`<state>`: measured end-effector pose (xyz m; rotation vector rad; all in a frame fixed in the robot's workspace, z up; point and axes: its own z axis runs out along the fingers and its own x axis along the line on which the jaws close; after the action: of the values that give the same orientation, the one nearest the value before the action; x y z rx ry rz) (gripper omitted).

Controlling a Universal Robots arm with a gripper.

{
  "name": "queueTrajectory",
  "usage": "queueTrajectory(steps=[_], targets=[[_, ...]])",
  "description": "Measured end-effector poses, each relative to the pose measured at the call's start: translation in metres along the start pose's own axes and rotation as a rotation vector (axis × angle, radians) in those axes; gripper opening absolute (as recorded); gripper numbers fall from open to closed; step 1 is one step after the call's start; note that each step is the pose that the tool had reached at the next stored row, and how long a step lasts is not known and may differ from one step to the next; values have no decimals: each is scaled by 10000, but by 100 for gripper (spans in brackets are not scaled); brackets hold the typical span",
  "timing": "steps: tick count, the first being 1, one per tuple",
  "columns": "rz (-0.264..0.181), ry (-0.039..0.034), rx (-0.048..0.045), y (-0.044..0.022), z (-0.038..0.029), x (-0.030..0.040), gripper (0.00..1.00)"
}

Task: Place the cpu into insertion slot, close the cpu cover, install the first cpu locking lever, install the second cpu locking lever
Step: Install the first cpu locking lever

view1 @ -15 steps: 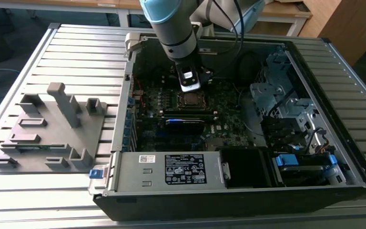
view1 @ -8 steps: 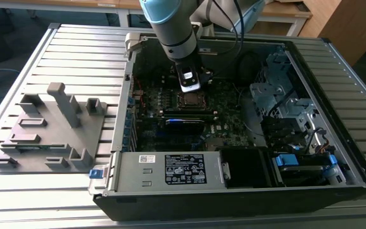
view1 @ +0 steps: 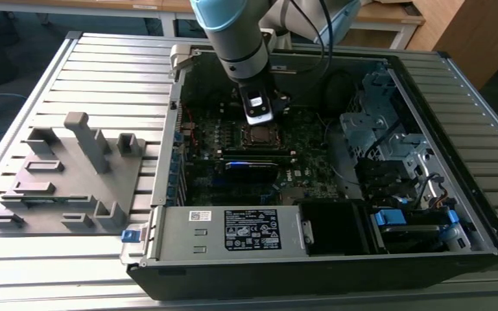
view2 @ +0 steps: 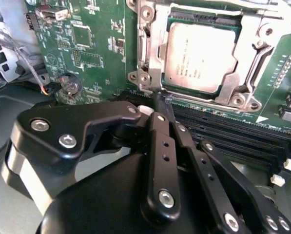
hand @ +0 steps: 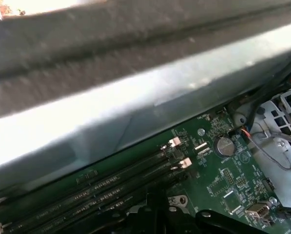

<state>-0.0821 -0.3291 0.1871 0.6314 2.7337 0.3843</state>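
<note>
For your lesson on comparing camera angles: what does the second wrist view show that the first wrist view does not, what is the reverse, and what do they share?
Second wrist view alone: the cpu seated in the insertion slot, with the silvery cpu cover framing it, and the gripper near the socket's edge. First wrist view alone: the case's pale metal wall. Both share the green circuit board, black memory slots and a coin battery.

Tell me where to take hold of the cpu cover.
Probably by the bare frame bar of the cpu cover, beside its window, coming straight down from above. It lies flat over the cpu, so only its rim is free, and the chip's top is best left untouched.
</note>
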Motion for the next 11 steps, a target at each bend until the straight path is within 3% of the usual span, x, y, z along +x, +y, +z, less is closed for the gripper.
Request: queueTrajectory(steps=[6, 11], targets=[[65, 70, -158, -57, -10, -38, 10], [76, 81, -182, -58, -21, -42, 10]])
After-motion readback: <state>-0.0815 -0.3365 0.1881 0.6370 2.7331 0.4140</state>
